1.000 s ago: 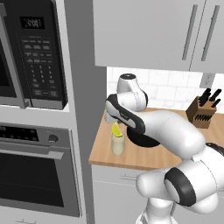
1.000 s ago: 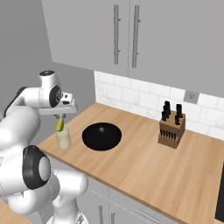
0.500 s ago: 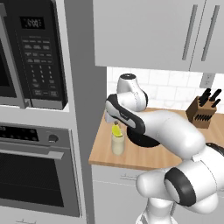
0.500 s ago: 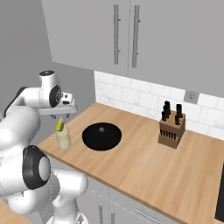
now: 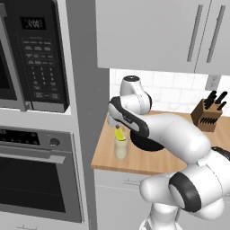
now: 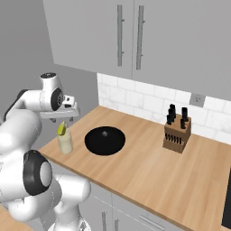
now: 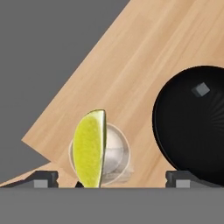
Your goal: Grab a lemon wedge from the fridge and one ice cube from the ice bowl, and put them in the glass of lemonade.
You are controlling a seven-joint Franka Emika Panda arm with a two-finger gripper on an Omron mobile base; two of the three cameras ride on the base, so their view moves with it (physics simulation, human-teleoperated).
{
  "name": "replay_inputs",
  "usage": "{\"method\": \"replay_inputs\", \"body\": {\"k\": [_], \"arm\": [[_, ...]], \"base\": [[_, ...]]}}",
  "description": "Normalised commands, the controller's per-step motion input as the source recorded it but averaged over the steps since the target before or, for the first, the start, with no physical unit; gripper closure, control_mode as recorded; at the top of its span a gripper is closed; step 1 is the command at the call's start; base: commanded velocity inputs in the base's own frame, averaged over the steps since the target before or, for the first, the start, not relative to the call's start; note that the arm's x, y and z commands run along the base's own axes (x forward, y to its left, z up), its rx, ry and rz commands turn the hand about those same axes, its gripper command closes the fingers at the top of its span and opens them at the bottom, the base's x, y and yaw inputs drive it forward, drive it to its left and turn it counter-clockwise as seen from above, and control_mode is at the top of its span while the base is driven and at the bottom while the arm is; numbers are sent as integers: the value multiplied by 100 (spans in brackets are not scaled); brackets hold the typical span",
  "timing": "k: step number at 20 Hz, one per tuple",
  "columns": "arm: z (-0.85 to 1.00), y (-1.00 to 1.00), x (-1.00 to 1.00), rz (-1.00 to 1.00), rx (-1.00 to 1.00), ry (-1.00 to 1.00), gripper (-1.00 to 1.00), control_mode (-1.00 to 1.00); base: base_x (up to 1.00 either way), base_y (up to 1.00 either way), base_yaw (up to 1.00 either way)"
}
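Note:
The glass of lemonade (image 6: 65,143) stands near the left corner of the wooden counter (image 6: 149,171). The yellow-green lemon wedge (image 6: 61,129) stands upright in the glass, its upper half poking above the rim. My gripper (image 6: 61,120) hangs open just above it, a finger on either side and neither touching. In the hand view the lemon wedge (image 7: 89,148) leans on the left of the glass (image 7: 117,153), between the spread fingertips (image 7: 43,178). The black ice bowl (image 7: 192,127) lies right of the glass with one ice cube (image 7: 201,89) in it. The fridge is out of view.
A wooden knife block (image 6: 176,134) stands at the back of the counter by the tiled wall. A microwave (image 5: 33,58) above a wall oven (image 5: 36,179) fills the tall unit left of the counter. Upper cabinets (image 6: 131,31) hang overhead.
The jaws have spread wide and let go of the lemon wedge, which stays standing in the glass. The arm has hardly moved.

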Motion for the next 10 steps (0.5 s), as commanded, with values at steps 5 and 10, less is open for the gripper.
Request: {"method": "replay_inputs", "body": {"k": [5, 10], "arm": [[0, -5, -35, 0, 0, -1, -100, -100], [0, -19, -10, 0, 0, 0, -100, -100]], "base": [[0, 0, 0], [0, 0, 0]]}}
